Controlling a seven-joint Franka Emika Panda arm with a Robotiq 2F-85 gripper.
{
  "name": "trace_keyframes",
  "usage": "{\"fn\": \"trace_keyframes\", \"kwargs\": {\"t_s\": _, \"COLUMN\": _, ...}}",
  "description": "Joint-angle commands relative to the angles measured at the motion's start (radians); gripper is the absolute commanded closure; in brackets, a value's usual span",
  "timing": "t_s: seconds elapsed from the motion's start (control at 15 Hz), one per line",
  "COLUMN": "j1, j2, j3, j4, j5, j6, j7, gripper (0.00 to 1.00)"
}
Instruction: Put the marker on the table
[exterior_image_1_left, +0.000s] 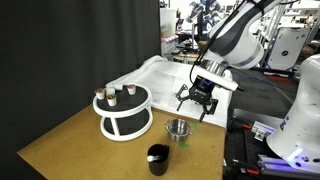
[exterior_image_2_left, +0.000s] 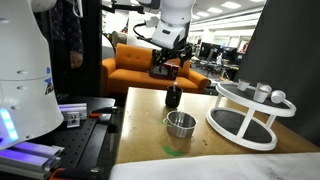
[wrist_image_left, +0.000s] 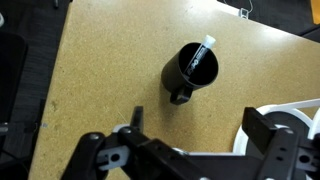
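The marker (wrist_image_left: 203, 55) stands tilted inside the black cup (wrist_image_left: 190, 72) on the tan wood table (wrist_image_left: 100, 70), its whitish end poking over the rim. In both exterior views the black cup (exterior_image_1_left: 158, 158) (exterior_image_2_left: 173, 97) shows, but the marker is too small to make out. My gripper (exterior_image_1_left: 196, 106) (exterior_image_2_left: 166, 68) hangs open and empty above the table, apart from the cup. In the wrist view its fingers (wrist_image_left: 195, 125) are spread wide with only bare table between them.
A small metal cup (exterior_image_1_left: 178, 129) (exterior_image_2_left: 181, 124) stands near the black cup. A round white two-tier stand (exterior_image_1_left: 124, 112) (exterior_image_2_left: 247, 112) holds small items. A white sheet-covered surface (exterior_image_1_left: 160, 75) lies behind. The table edge (exterior_image_2_left: 124, 120) borders robot hardware.
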Motion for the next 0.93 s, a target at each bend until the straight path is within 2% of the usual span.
{"fn": "trace_keyframes", "kwargs": {"t_s": 0.0, "j1": 0.016, "j2": 0.085, "j3": -0.014, "j4": 0.043, "j5": 0.189, "j6": -0.015, "j7": -0.055, "gripper": 0.0}}
{"fn": "trace_keyframes", "kwargs": {"t_s": 0.4, "j1": 0.005, "j2": 0.239, "j3": -0.03, "j4": 0.116, "j5": 0.476, "j6": -0.071, "j7": -0.125, "gripper": 0.0}}
{"fn": "trace_keyframes", "kwargs": {"t_s": 0.67, "j1": 0.032, "j2": 0.372, "j3": -0.01, "j4": 0.185, "j5": 0.567, "j6": -0.058, "j7": -0.151, "gripper": 0.0}}
{"fn": "trace_keyframes", "kwargs": {"t_s": 0.87, "j1": 0.051, "j2": 0.458, "j3": -0.01, "j4": 0.235, "j5": 0.589, "j6": -0.074, "j7": -0.148, "gripper": 0.0}}
